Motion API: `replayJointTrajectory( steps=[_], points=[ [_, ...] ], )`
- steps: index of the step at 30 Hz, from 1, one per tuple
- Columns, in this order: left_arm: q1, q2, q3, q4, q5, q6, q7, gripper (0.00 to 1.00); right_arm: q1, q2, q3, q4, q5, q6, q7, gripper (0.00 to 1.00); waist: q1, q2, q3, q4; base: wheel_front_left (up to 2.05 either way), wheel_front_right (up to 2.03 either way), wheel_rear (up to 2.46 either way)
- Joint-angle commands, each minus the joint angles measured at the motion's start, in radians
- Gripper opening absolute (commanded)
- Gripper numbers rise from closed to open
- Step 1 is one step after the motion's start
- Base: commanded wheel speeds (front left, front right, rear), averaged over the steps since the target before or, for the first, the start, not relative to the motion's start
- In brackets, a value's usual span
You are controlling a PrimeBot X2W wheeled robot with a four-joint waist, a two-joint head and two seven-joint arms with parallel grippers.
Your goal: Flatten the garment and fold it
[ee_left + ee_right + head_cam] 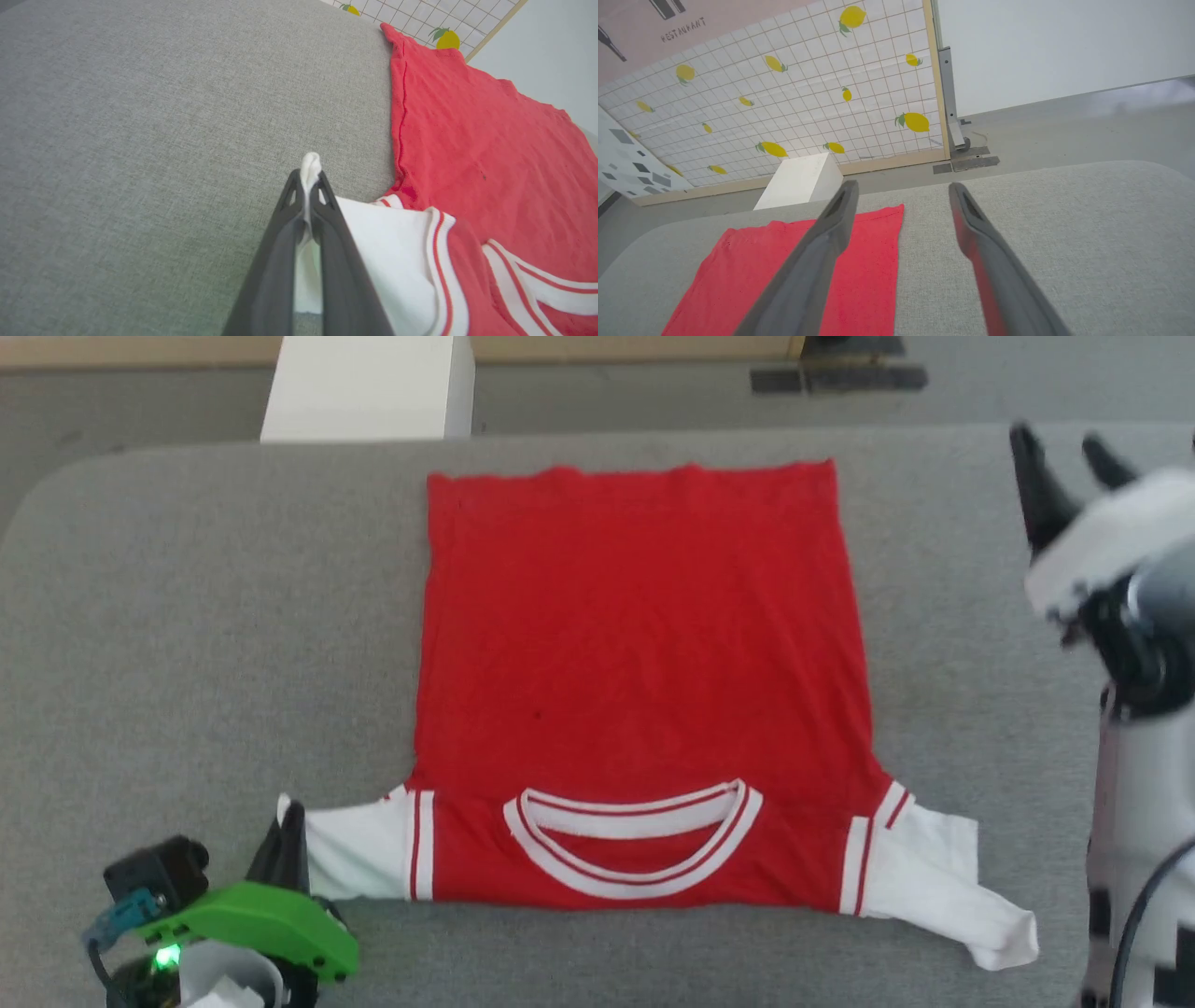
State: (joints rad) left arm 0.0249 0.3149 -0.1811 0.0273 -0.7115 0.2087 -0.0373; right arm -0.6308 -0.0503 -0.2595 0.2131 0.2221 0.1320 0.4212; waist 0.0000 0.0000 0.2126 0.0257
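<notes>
**Item: the garment** [635,691]. A red shirt with white short sleeves and red-and-white striped trim at the cuffs and neckline. It lies spread flat in the middle of the grey cloth-covered table [187,616], with the collar at the near edge and the hem at the far edge. The upward face is plain red. The body lies smooth apart from faint ripples.

- **Sleeves, head view:** the sleeve on the robot's left is drawn out straight along the near edge. The sleeve on the right lies loose and rumpled, angled toward the near right.
- **Left gripper** [291,821]: clenched on the tip of the left sleeve.
- **Left wrist view:** shows this grip close up. The two dark fingers [336,261] are pressed together at the left gripper [308,179], and a tuft of white cloth pokes out past their tips. The striped cuff and part of the collar trim lie to the right of the fingers.
- **Right gripper** [1060,441]: released, with the fingers spread and nothing between them. It hangs to the right of the garment, well apart from it.
- **Right wrist view:** looks between those parted fingers [903,186] across the far hem corner of the red cloth [859,261].
- **Surroundings:** a white box [803,179] stands on the floor beyond the table. Behind it is a gridded wall panel printed with lemons [784,93], whose corner also appears in the left wrist view. The head view shows the box [369,387] from above.
</notes>
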Motion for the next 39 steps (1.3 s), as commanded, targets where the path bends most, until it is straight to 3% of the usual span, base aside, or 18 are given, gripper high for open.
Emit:
replayJointTrajectory(
  steps=[1,7,14,21,28,29,30,31,39],
  points=[
    [-0.029,0.003,0.002,-0.016,0.001,-0.008,-0.012,0.00,-0.064,-0.002,0.013,0.027,-0.059,-0.001,0.019,1.00,0.0000,0.0000,0.152,0.066,0.00,0.00,0.00],
    [-0.071,-0.015,-0.007,-0.073,-0.002,-0.017,-0.028,0.00,-0.303,-0.020,0.005,0.135,-0.217,-0.001,0.172,1.00,0.0000,0.0000,0.295,0.151,0.00,0.00,0.00],
    [-0.083,-0.026,-0.023,-0.110,-0.002,-0.031,-0.042,0.00,-0.458,-0.085,0.018,0.212,-0.386,-0.001,0.404,1.00,0.0000,0.0000,0.398,0.227,0.00,0.00,0.00],
    [-0.099,-0.038,-0.047,-0.115,-0.016,-0.060,-0.043,0.00,-0.527,-0.092,0.064,0.244,-0.413,-0.001,0.617,1.00,0.0000,0.0000,0.470,0.255,0.00,0.00,0.00],
    [-0.121,-0.048,-0.063,-0.098,-0.019,-0.075,-0.047,0.00,-0.492,-0.106,0.072,0.230,-0.414,-0.001,0.724,1.00,0.0000,0.0000,0.489,0.261,0.00,0.00,0.00],
    [-0.123,-0.048,-0.064,-0.095,-0.018,-0.075,-0.048,0.00,-0.485,-0.104,0.071,0.225,-0.409,-0.001,0.733,0.75,0.0000,0.0000,0.489,0.259,0.00,0.00,0.00],
    [-0.124,-0.047,-0.063,-0.092,-0.018,-0.074,-0.049,0.00,-0.479,-0.102,0.068,0.219,-0.405,-0.001,0.739,0.34,0.0000,0.0000,0.487,0.256,0.00,0.00,0.00],
    [-0.124,-0.045,-0.063,-0.090,-0.017,-0.074,-0.050,0.00,-0.472,-0.099,0.062,0.211,-0.399,-0.001,0.742,0.00,0.0000,0.0000,0.482,0.253,0.00,0.00,0.00],
    [-0.117,-0.021,-0.061,-0.078,-0.005,-0.068,-0.044,0.00,-0.447,-0.107,0.086,0.137,-0.327,-0.001,0.658,0.00,0.0000,0.0000,0.370,0.192,0.00,0.00,0.00]
  ],
)
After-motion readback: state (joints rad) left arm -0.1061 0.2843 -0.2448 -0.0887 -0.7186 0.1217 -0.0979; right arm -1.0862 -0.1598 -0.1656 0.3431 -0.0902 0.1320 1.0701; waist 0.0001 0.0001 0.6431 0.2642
